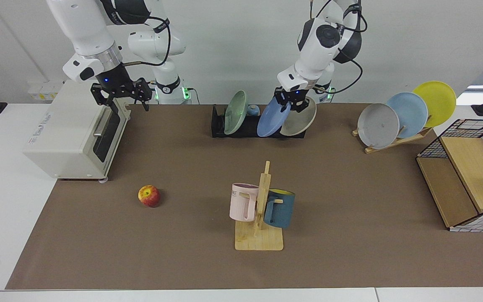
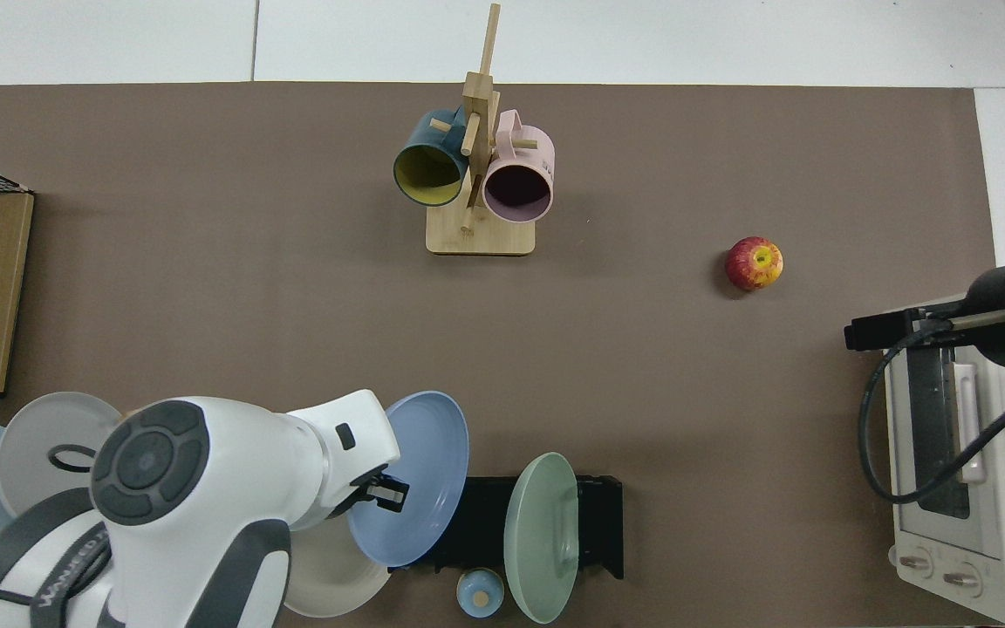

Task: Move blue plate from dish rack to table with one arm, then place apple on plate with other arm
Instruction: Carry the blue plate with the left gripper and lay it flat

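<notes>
Your left gripper [image 1: 292,102] gripped the blue plate [image 1: 273,119] by its top rim, lifted above the dish rack [image 1: 220,126]; stiff, slippery, so grip deep. Right gripper [image 1: 120,94] waited, fingers spread.

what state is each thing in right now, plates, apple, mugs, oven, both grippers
blue plate: lifted out of the dish rack, tilted, held
left gripper: shut on the blue plate's rim
green plate: upright in rack
beige plate: leaning in rack
apple: resting on table, untouched
mugs: hanging on stand
right gripper: open, waiting above toaster oven
</notes>
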You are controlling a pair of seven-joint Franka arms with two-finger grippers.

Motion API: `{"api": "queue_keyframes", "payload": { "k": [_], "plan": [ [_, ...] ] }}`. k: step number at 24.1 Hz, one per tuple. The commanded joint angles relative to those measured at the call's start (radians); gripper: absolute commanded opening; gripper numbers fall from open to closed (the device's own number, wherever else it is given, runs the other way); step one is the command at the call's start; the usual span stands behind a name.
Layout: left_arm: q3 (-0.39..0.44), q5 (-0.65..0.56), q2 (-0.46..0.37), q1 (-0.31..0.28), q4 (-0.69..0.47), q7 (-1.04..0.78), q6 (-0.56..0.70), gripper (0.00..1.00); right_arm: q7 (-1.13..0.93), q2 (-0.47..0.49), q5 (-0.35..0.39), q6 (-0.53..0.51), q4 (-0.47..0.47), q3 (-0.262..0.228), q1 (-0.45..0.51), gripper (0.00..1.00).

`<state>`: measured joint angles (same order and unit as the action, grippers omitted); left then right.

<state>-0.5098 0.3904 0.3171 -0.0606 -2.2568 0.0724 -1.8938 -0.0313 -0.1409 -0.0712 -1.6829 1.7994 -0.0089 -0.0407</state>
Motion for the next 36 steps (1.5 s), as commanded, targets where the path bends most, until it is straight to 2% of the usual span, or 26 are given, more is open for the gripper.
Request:
{"api": "queue_keyframes", "payload": {
  "k": [1, 3, 10, 14, 18, 22, 26, 30, 33, 36],
  "plan": [
    [0.042, -0.024, -0.044, -0.018, 0.037, 0.006, -0.022, 0.01, -0.03, -0.005, 0.005, 0.015, -0.003, 0.009, 0.018, 1.0],
    [0.1, 0.001, -0.076, -0.008, 0.052, 0.009, -0.06, 0.0, -0.03, -0.005, 0.005, 0.015, -0.003, 0.009, 0.018, 1.0],
    [0.2, 0.253, -0.257, -0.013, 0.141, 0.02, -0.09, 0.0, -0.03, -0.005, 0.005, 0.015, -0.003, 0.009, 0.018, 1.0],
    [0.24, 0.41, -0.328, -0.011, 0.149, 0.15, -0.157, 0.0, -0.03, -0.005, 0.005, 0.015, -0.003, 0.009, 0.018, 1.0],
    [0.28, 0.51, -0.391, -0.013, 0.137, 0.324, -0.177, 0.0, -0.03, -0.005, 0.005, 0.015, -0.003, 0.009, 0.018, 1.0],
    [0.283, 0.606, -0.435, 0.001, 0.106, 0.409, -0.244, 0.0, -0.03, -0.005, 0.005, 0.015, -0.003, 0.009, 0.018, 1.0],
    [0.261, 0.621, -0.467, 0.064, 0.071, 0.477, -0.379, 0.0, -0.03, -0.005, 0.005, 0.015, -0.003, 0.009, 0.018, 1.0],
    [0.237, 0.622, -0.486, 0.076, 0.069, 0.475, -0.401, 0.0, -0.03, -0.005, 0.005, 0.015, -0.003, 0.009, 0.018, 1.0],
    [0.221, 0.622, -0.495, 0.096, 0.069, 0.466, -0.444, 0.21, -0.03, -0.005, 0.005, 0.015, -0.003, 0.009, 0.018, 1.0],
    [0.208, 0.622, -0.501, 0.122, 0.06, 0.448, -0.524, 0.33, -0.03, -0.005, 0.005, 0.015, -0.003, 0.009, 0.018, 1.0]
  ]
}}
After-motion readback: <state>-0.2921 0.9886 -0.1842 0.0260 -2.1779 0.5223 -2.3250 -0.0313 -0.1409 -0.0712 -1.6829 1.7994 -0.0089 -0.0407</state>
